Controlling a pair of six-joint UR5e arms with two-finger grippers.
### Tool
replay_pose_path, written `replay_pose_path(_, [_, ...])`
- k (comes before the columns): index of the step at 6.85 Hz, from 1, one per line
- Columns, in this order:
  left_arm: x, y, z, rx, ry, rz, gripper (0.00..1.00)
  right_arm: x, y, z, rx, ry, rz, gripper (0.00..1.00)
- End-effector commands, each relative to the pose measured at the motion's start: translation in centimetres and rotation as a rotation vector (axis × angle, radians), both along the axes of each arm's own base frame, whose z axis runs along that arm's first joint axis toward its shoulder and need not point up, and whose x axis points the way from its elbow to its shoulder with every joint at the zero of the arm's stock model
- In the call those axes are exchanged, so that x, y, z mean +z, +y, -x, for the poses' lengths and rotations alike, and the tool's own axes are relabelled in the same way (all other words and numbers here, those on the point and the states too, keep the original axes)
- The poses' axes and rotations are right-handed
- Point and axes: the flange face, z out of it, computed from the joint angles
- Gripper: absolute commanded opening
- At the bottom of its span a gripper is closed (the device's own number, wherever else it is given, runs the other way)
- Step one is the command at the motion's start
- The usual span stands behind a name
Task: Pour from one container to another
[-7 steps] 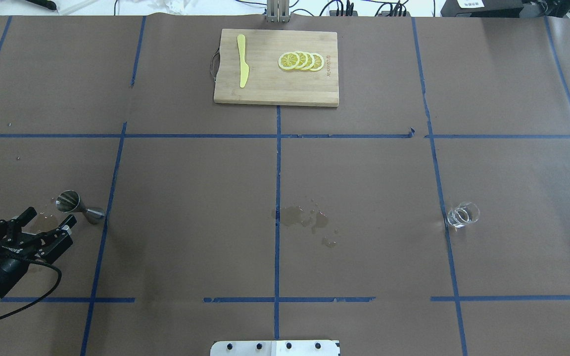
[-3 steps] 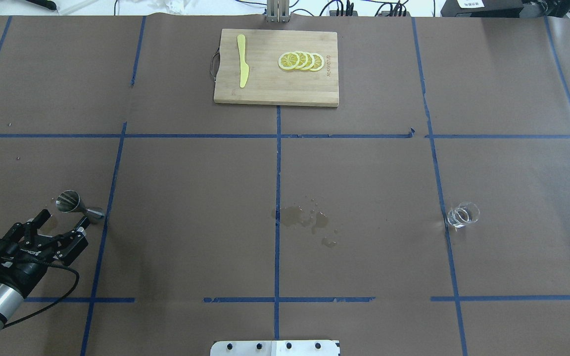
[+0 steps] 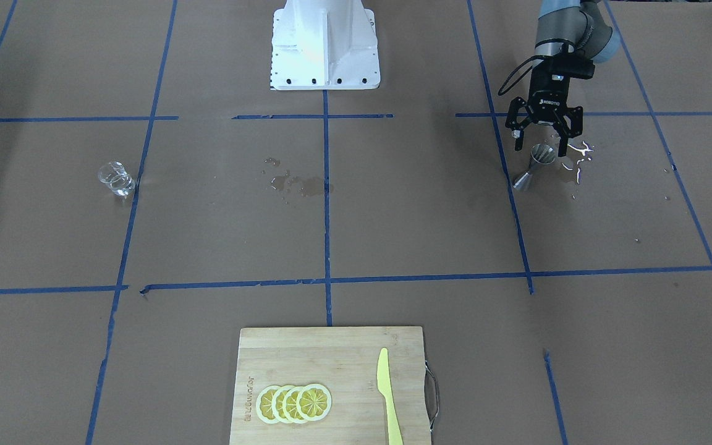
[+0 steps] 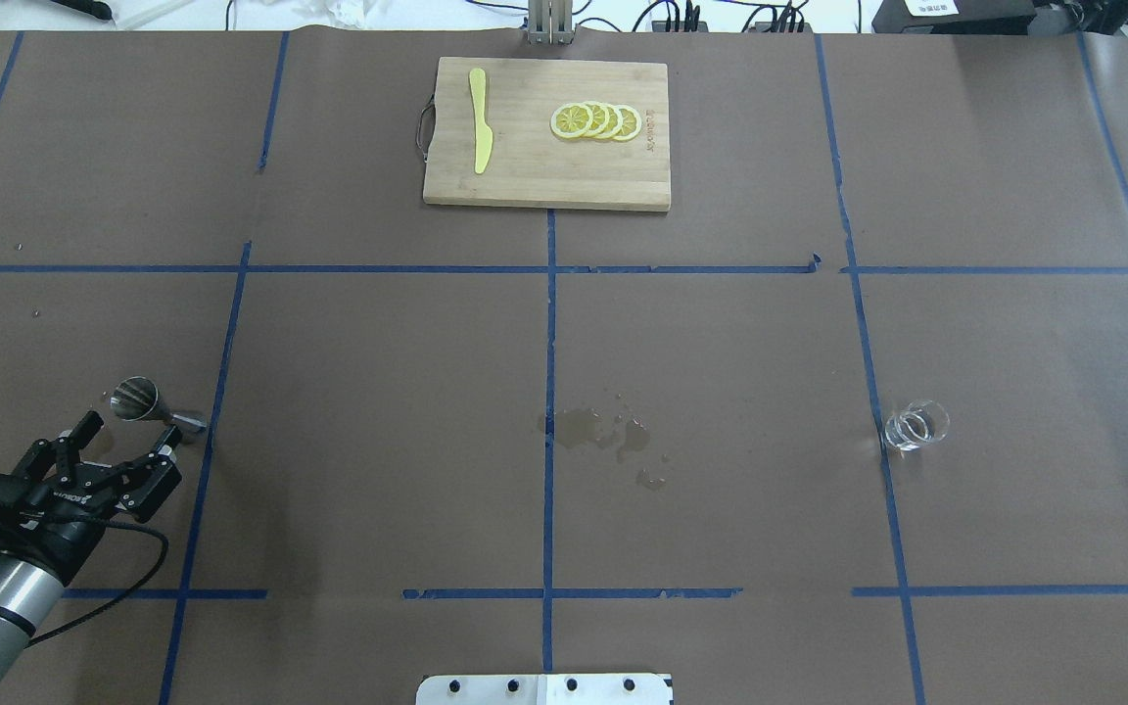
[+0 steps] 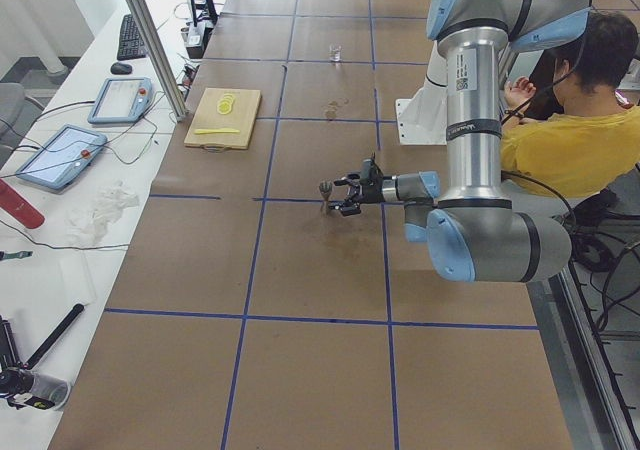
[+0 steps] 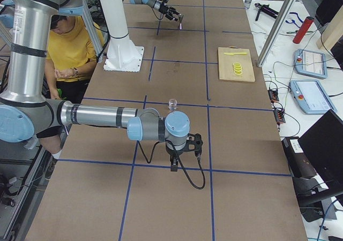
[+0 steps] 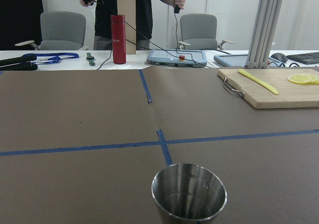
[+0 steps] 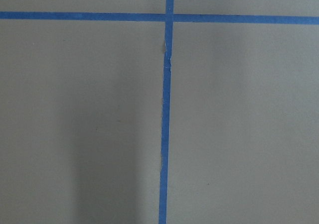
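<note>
The steel jigger (image 4: 140,399) stands upright at the table's left, with wet spots beside it. My left gripper (image 4: 129,435) is open just on the near side of the jigger (image 3: 535,162), low over the table, one finger to each side and neither touching it. In the left wrist view the jigger's open top (image 7: 189,194) sits at the bottom centre, close to the camera. The clear glass cup (image 4: 916,425) stands alone far to the right, also seen in the front view (image 3: 116,178). My right gripper (image 6: 183,147) shows only in the exterior right view, pointing down near the cup (image 6: 172,103); it is open.
A wooden cutting board (image 4: 525,186) at the far centre carries lemon slices (image 4: 595,120) and a yellow knife (image 4: 479,119). A small puddle (image 4: 603,431) lies mid-table. The white robot base (image 3: 324,43) is at the near edge. A person in yellow (image 5: 570,140) sits behind the robot.
My left gripper has come down a little, so its open fingers now flank the jigger's near side. The jigger and the glass cup have not moved.
</note>
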Motion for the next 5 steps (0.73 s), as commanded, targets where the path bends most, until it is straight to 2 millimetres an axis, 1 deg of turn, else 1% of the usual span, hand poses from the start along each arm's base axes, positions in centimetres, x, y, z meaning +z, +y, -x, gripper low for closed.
replay_pose_path(1, [0.7,0.0,-0.6,-0.002,-0.016,-0.002,0.99,0.0,-0.1,0.0,-0.001,0.000,-0.001,1.00])
replay_pose_path(3, [1.1,0.0,-0.8,-0.003,-0.025,-0.003,0.99,-0.2,-0.2,0.0,-0.001,0.000,-0.004,1.00])
replay_pose_path(4, [0.7,-0.1,-1.3,0.000,-0.025,-0.008,0.99,-0.2,-0.2,0.0,-0.001,0.000,-0.004,1.00])
replay_pose_path(5, [0.7,-0.1,-2.9,0.000,-0.020,-0.008,0.99,-0.2,-0.2,0.0,-0.001,0.000,-0.004,1.00])
